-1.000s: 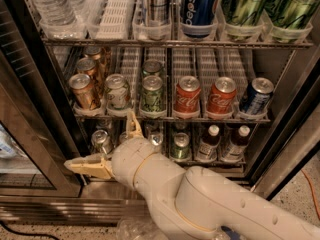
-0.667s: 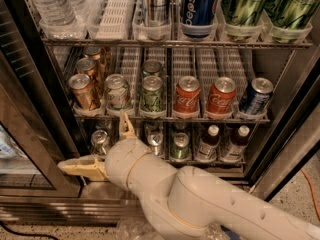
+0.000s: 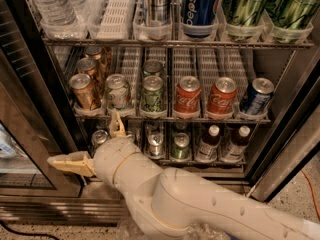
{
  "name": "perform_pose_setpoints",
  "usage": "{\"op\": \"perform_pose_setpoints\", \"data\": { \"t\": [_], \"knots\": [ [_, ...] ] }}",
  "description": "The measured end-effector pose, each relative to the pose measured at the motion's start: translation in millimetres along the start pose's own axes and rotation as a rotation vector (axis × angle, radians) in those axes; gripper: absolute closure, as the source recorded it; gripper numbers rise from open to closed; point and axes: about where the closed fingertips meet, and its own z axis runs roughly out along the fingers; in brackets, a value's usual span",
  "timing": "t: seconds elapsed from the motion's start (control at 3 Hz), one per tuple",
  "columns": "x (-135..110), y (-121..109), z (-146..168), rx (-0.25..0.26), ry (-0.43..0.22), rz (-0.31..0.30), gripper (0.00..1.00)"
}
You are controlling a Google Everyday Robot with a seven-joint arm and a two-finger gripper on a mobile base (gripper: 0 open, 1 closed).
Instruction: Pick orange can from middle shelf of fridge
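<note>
While end effector (image 3: 82,137) hangs released below middle shelf (image 3: 172,118), orange can (image 3: 85,92) upright far left, speckled floor (image 3: 299,200).

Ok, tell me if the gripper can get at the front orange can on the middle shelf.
Probably yes: the gripper sits open below and to the right of the orange can, though the shelf edge is between and the green-and-white can beside it leaves little room.
</note>
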Motion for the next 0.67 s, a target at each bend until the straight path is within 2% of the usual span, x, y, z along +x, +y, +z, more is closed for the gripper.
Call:
{"op": "perform_pose_setpoints", "data": {
  "t": [0.33,0.67],
  "knots": [
    [-4.1,4.9,16.1,0.028,-0.010,-0.006,0.00],
    [-2.5,4.4,23.2,0.030,-0.012,0.000,0.00]
  ]
}}
